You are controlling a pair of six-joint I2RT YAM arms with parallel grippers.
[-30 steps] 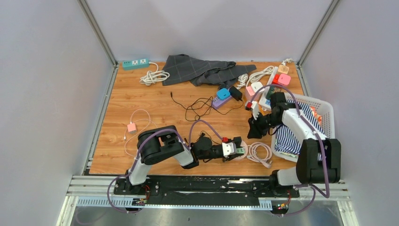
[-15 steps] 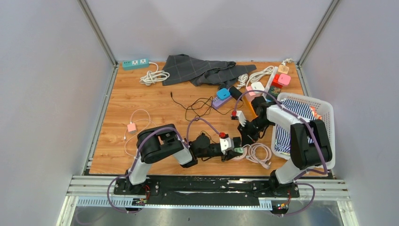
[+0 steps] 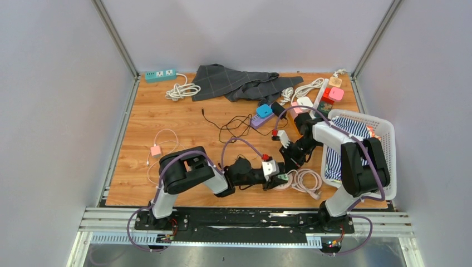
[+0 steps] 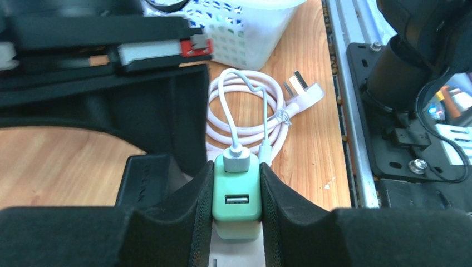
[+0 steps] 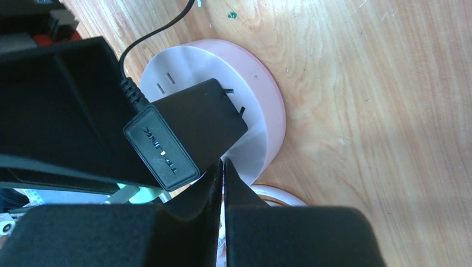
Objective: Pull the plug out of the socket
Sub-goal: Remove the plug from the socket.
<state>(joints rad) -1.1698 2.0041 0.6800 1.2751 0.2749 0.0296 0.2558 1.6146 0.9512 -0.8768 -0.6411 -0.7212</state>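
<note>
My left gripper (image 4: 236,166) is shut on a mint-green USB plug (image 4: 236,194), squeezing both of its sides. The plug sits on a white socket (image 4: 239,253) with a white cable in its top. In the top view this grip (image 3: 278,177) lies low near the table's front edge. The right wrist view shows the round white-and-pink socket (image 5: 261,94) with a black adapter (image 5: 183,133) leaning on it, prongs partly showing. My right gripper (image 5: 224,164) is shut and empty, its tips at the socket's rim beside the adapter. From above, the right gripper (image 3: 289,158) is just behind the left gripper.
A coiled white cable (image 3: 305,181) lies right of the grip. A white basket (image 3: 387,130) with striped cloth stands on the right. Further back are a grey cloth (image 3: 234,82), black wires (image 3: 236,125), several coloured plugs and a teal power strip (image 3: 160,74).
My right gripper has moved slightly down and forward by the socket, and its jaws have closed. The left gripper has kept its hold on the green plug.
</note>
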